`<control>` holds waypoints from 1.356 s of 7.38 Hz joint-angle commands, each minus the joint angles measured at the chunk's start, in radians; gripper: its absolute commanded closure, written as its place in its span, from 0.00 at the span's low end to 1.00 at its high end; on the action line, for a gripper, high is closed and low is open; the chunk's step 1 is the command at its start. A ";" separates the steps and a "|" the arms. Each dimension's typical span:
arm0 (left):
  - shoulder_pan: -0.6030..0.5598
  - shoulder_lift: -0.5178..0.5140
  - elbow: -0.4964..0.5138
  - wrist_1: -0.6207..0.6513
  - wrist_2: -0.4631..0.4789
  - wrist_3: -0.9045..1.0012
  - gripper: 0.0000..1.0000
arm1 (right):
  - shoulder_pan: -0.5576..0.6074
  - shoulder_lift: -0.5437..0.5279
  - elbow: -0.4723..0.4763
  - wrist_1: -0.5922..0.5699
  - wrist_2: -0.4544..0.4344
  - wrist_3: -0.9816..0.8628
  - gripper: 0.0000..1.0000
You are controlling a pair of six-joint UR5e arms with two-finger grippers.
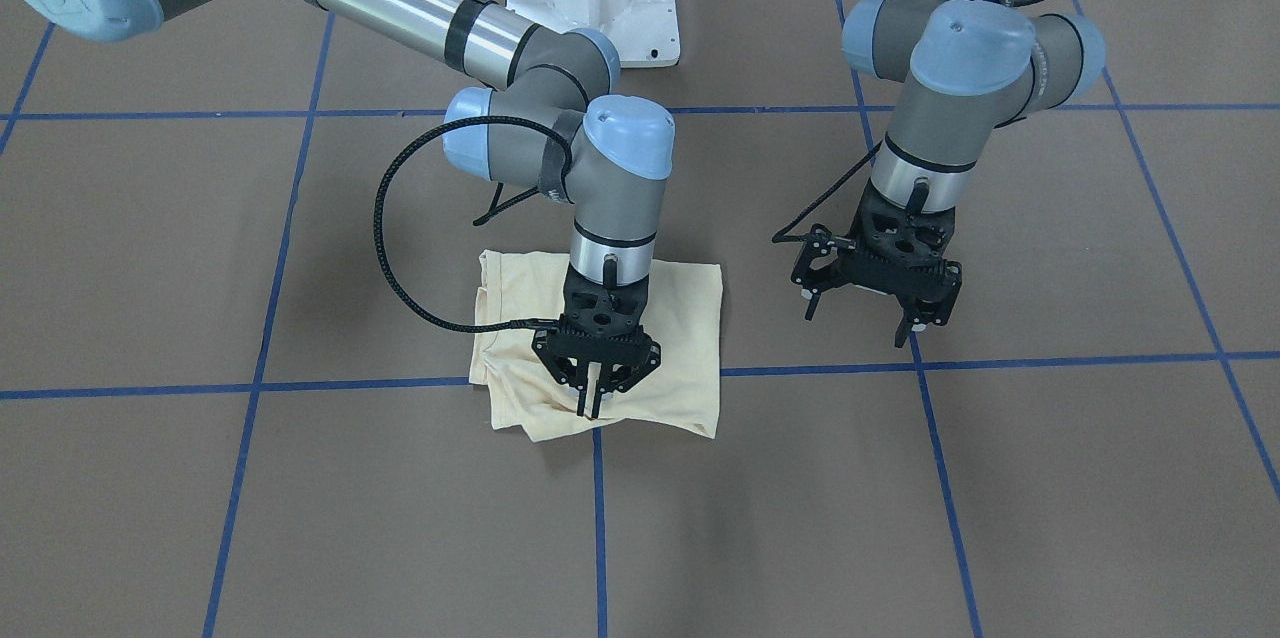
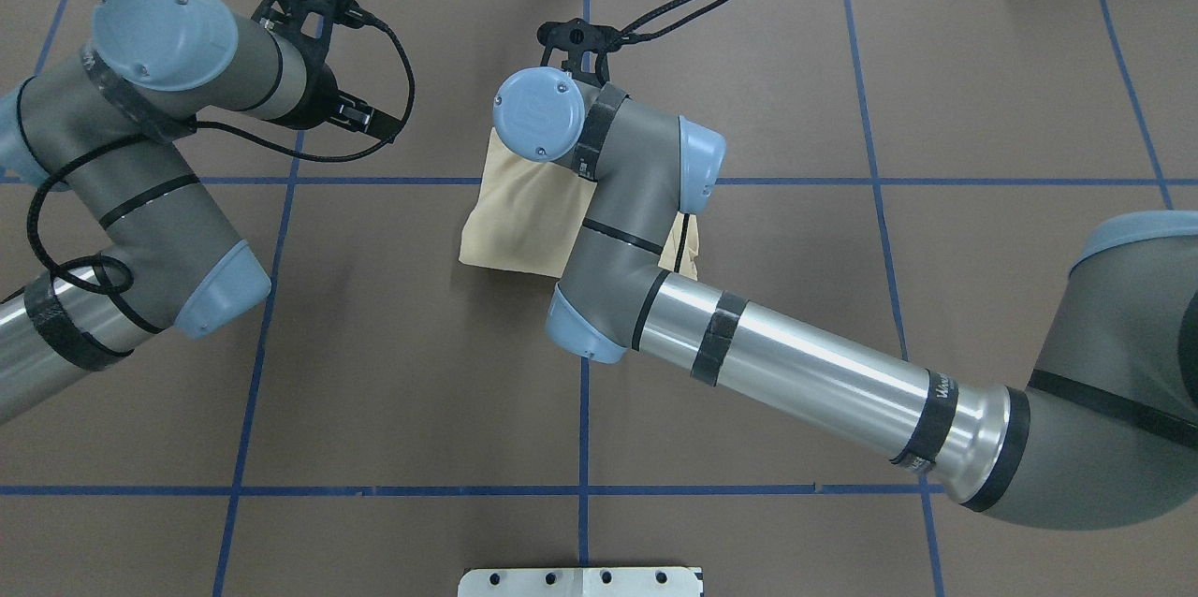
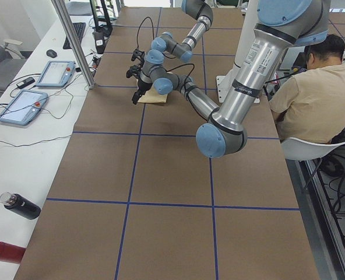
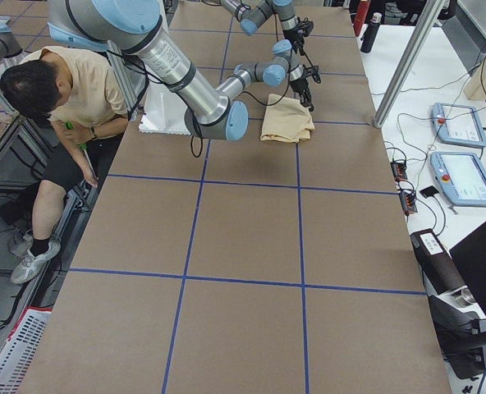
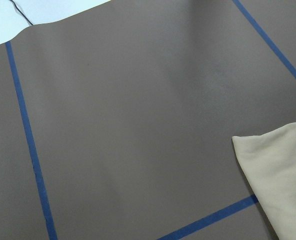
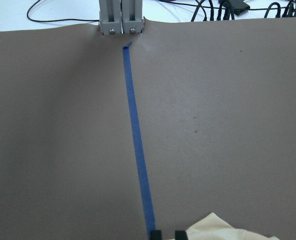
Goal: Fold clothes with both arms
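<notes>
Brown paper worktop lies closest in the front view. Behind it sits the folded cream knit shirt, almost square. The black right gripper has its jaws squeezed together above the shirt's closest edge. The black left gripper hangs beside it, jaws wide apart. From above, the grey right arm hides part of the shirt. No print or label shows.

We see brown table cover gridded with blue tape lines. Seated person, beige shirt, head bowed, on white chair at table's long side. White side bench carries grey pendant near second pendant, cables trailing. Black bottle stands upright near red cylinder. Aluminium post stands at table edge, with keyboard and mouse close by.
</notes>
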 commanded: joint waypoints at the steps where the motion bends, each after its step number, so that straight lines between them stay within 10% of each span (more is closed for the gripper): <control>1: 0.000 0.016 -0.019 0.000 0.000 -0.001 0.00 | 0.011 0.012 0.015 -0.005 0.042 0.001 0.00; 5: -0.008 0.035 -0.068 0.020 -0.024 0.013 0.00 | 0.138 -0.154 0.285 -0.199 0.349 -0.195 0.00; 10: -0.267 0.339 -0.445 0.274 -0.110 0.395 0.00 | 0.478 -0.761 0.919 -0.358 0.632 -0.713 0.00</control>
